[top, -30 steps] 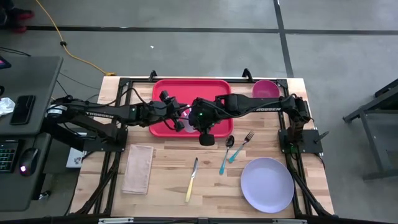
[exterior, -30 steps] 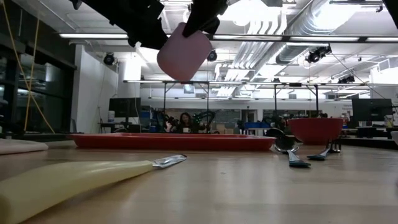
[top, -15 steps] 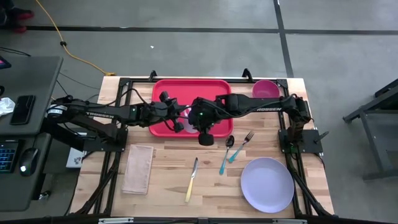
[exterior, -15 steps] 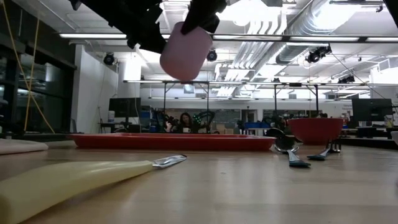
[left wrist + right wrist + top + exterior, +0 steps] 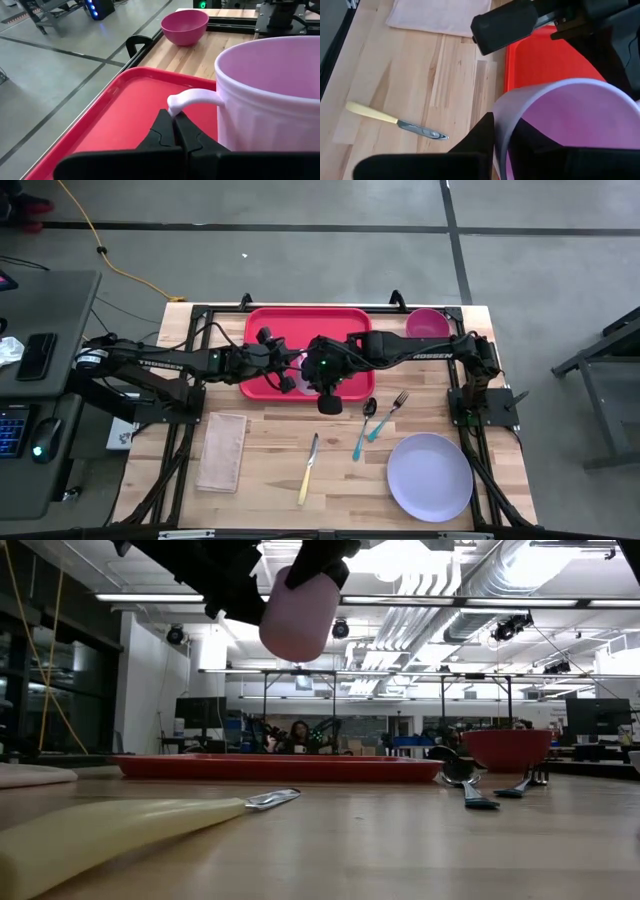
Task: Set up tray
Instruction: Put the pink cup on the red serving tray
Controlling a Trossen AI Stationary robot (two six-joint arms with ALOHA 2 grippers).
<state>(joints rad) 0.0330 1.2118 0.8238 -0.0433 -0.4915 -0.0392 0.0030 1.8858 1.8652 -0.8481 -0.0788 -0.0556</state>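
Observation:
A pale lavender mug (image 5: 298,615) hangs in the air above the red tray (image 5: 300,330), which lies flat at the table's far side (image 5: 280,768). Both grippers meet at the mug over the tray's near edge. My left gripper (image 5: 175,117) comes from the table's left and is shut on the mug's handle. My right gripper (image 5: 502,137) comes from the right and is shut on the mug's wall. In the high view the arms hide most of the mug (image 5: 300,370). My left gripper pinches the mug's curved handle (image 5: 175,102) between its two fingertips, at the outer bend, coming roughly level from the table's left. The mug is lifted clear of the tray. My right gripper clasps the mug's wall at the rim (image 5: 502,117), one finger (image 5: 482,135) outside and one (image 5: 527,142) inside, from above. The mug hangs tilted below it.
A magenta bowl (image 5: 427,323) stands at the far right corner beside the tray. A teal-handled spoon (image 5: 362,430) and fork (image 5: 388,415), a yellow-handled knife (image 5: 308,470), a folded beige napkin (image 5: 222,450) and a round lavender plate (image 5: 430,477) lie on the near half.
The mug, held by both grippers, has risen a little above the tray and its tilt has changed slightly. My right gripper stayed shut on it, and my left gripper has closed.

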